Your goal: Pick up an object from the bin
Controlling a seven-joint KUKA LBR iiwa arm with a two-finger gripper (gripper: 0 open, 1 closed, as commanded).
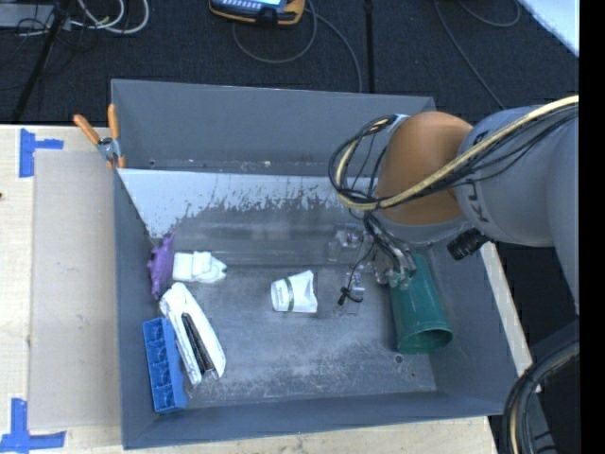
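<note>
Gripper [354, 289] beside dark-green cup [422, 314]

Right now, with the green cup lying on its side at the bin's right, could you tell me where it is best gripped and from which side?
Likely across the body of the green cup, just behind its open rim, coming down from above: it lies on its side, mouth toward the view's bottom, round flanks exposed.
</note>
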